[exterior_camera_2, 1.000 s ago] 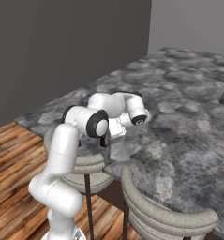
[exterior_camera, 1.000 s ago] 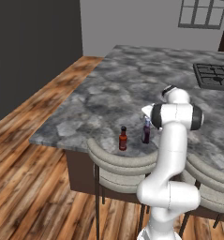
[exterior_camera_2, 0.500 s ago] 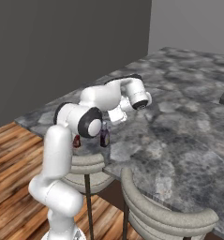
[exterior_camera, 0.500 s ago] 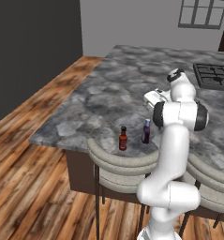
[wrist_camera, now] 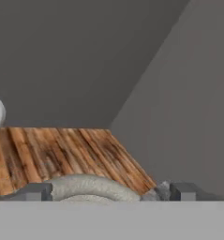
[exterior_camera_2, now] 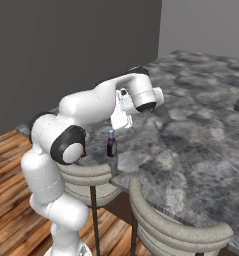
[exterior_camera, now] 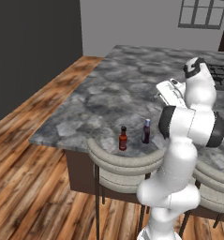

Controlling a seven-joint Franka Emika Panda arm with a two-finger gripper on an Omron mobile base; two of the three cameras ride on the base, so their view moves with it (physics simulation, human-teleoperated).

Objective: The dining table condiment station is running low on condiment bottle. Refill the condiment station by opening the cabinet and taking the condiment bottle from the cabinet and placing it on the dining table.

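Condiment bottle (exterior_camera: 146, 131) on dining table (exterior_camera: 108, 96), pincer (wrist_camera: 111, 191) apart

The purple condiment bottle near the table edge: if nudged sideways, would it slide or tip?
The purple condiment bottle is tall and narrow on a small base, so a push near its cap would probably tip it. The dining table top looks smooth, so a low push may slide it. It stands close to the red bottle and could knock that over.
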